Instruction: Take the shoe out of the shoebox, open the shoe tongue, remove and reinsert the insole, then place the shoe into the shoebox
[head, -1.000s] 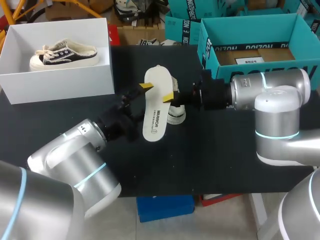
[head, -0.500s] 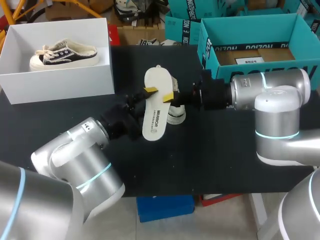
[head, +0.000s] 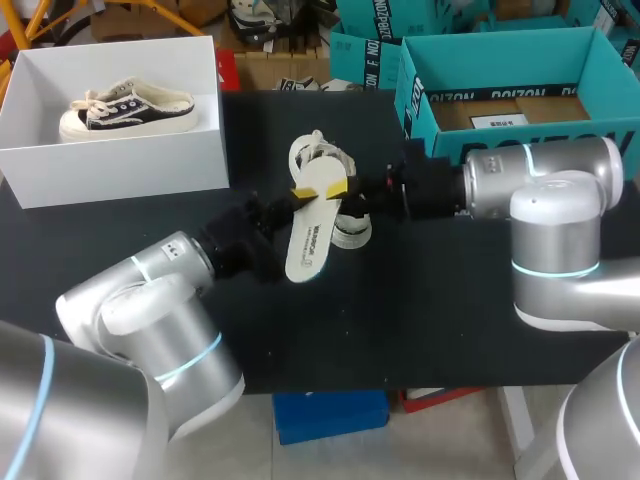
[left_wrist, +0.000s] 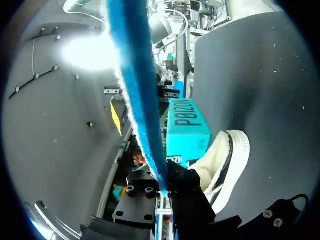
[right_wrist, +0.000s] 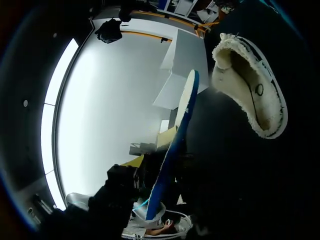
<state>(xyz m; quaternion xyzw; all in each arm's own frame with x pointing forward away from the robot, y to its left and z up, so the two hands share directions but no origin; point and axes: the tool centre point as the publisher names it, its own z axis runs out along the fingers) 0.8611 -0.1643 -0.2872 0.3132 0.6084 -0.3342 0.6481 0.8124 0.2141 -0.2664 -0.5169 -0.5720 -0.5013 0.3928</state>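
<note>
A white insole (head: 308, 238) with a blue underside hangs tilted over the middle of the black table. My left gripper (head: 303, 192) is shut on its left edge; in the left wrist view the insole's blue edge (left_wrist: 137, 100) runs straight out from between the jaws. My right gripper (head: 338, 188) sits against the insole's right edge. Under the insole a cream shoe (head: 350, 228) lies on the table, its opening (right_wrist: 250, 90) facing the right wrist view, where the insole (right_wrist: 177, 145) shows edge-on. In the left wrist view the shoe (left_wrist: 222, 160) lies just beyond the gripper.
The white shoebox (head: 120, 165) stands at the back left with a second black-and-cream shoe (head: 125, 105) inside. A teal cardboard box (head: 440, 110) stands at the back right, close behind my right arm.
My left gripper has closed on the insole's left edge. The insole has tipped down and lower, uncovering the shoe's far end. My right arm has stayed in place.
</note>
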